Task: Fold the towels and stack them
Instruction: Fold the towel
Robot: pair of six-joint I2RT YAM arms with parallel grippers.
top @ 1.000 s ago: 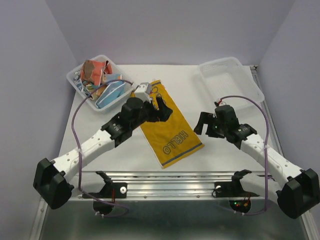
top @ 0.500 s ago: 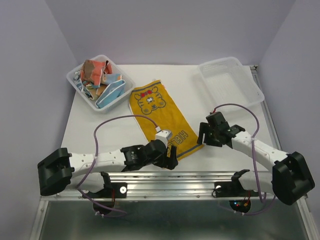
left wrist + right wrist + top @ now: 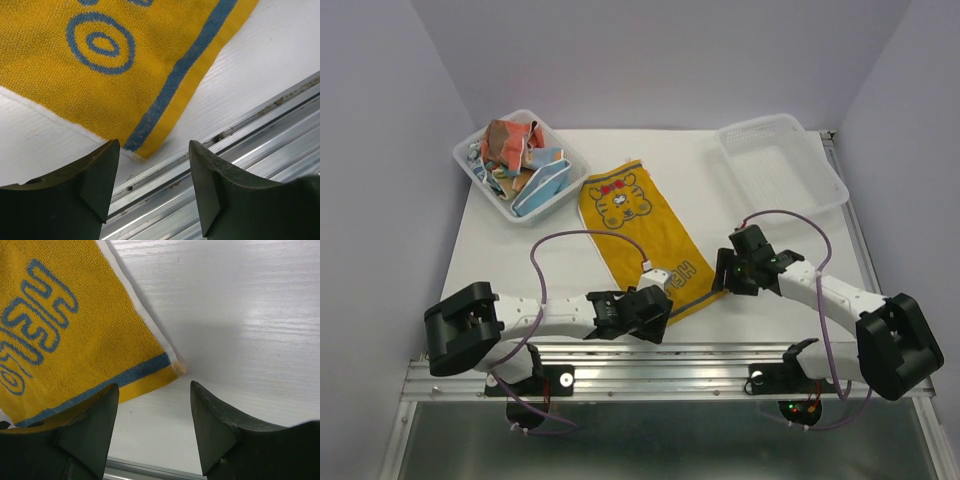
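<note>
Both arms have swung down to the lettered end of the yellow towel (image 3: pixel 640 235), the left one coming away from the tiger end. That towel lies flat on the bench (image 3: pixel 520 260), its long axis running diagonally: tiger face toward the far left corner, blue lettering toward the near edge. The left arm stretches low along the near edge, and the left gripper (image 3: pixel 660 318) has its fingers apart, holding nothing, the towel's nearest corner just ahead of the gap beside the metal rail (image 3: pixel 260 130). The right arm reaches in low from the near right corner; the right gripper (image 3: pixel 725 272) is likewise parted and empty at the towel's other striped corner. More crumpled towels (image 3: pixel 515 150) fill the left basket (image 3: pixel 470 160).
</note>
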